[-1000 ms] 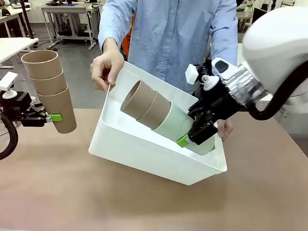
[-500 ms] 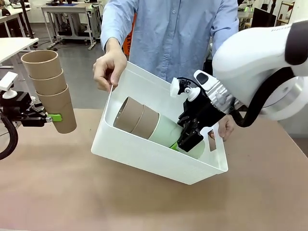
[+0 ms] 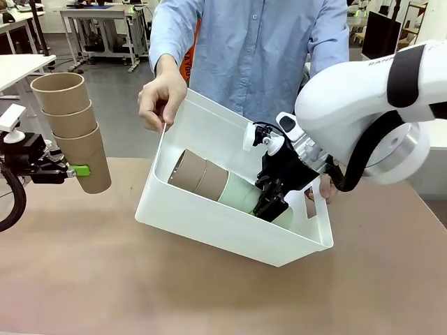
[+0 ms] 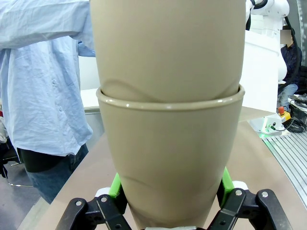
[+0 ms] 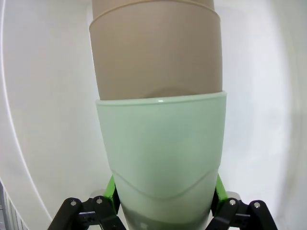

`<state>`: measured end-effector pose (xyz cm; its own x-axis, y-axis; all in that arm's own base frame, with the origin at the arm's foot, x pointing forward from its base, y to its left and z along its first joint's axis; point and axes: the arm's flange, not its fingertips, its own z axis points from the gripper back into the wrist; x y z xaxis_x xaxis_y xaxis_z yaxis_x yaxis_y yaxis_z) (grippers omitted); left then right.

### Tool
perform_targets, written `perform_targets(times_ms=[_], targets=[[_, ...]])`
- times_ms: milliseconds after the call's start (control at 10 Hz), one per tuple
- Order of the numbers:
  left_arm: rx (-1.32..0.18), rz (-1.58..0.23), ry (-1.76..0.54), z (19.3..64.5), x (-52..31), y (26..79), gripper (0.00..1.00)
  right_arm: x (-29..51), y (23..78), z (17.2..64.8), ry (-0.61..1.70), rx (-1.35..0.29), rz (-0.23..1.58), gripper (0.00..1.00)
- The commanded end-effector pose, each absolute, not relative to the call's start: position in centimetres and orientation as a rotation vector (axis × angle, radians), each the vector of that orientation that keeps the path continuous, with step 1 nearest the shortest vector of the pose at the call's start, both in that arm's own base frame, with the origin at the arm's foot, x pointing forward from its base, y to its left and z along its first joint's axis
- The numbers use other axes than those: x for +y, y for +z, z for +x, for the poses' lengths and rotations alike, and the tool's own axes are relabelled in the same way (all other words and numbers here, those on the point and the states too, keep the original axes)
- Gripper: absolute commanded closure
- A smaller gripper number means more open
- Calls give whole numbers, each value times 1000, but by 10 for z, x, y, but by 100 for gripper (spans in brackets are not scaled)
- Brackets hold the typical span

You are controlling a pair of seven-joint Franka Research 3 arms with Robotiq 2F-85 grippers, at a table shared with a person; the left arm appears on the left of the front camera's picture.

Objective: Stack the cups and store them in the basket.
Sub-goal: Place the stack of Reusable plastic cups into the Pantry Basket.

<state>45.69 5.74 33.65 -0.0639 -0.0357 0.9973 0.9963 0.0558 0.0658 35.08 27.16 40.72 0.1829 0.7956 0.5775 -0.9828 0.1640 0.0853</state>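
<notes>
Here, your right fingers (image 5: 111,192) clamp the mint cup (image 3: 241,192) deep inside the tilted basket (image 3: 209,227), while your left fingers (image 3: 81,170) clamp the brown stack (image 3: 73,132) well outside its rim.

Robotics lab, workbenches (image 3: 91,10), white robot arm (image 3: 363,98)

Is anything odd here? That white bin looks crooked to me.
Yes: the basket is tipped toward the robot, its far rim held up by the person's hand. It seems deliberate, since the right end effector holds a mint-and-brown cup stack on its side inside. Nothing looks spilled or damaged.
</notes>
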Motion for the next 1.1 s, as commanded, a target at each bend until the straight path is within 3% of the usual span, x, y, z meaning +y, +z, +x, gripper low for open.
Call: perform_targets(times_ms=[0,400,500,1000], targets=[[-1269,-1112,-1239,456,57,341,15,275,404,357,1347,-499,504,13],[-1269,-1112,-1239,456,57,341,15,279,390,369,1362,-540,509,13],[-1269,-1112,-1239,456,57,341,15,279,389,371,1360,-552,511,0],[-1269,-1112,-1239,456,57,341,15,249,415,369,1334,-523,523,0]])
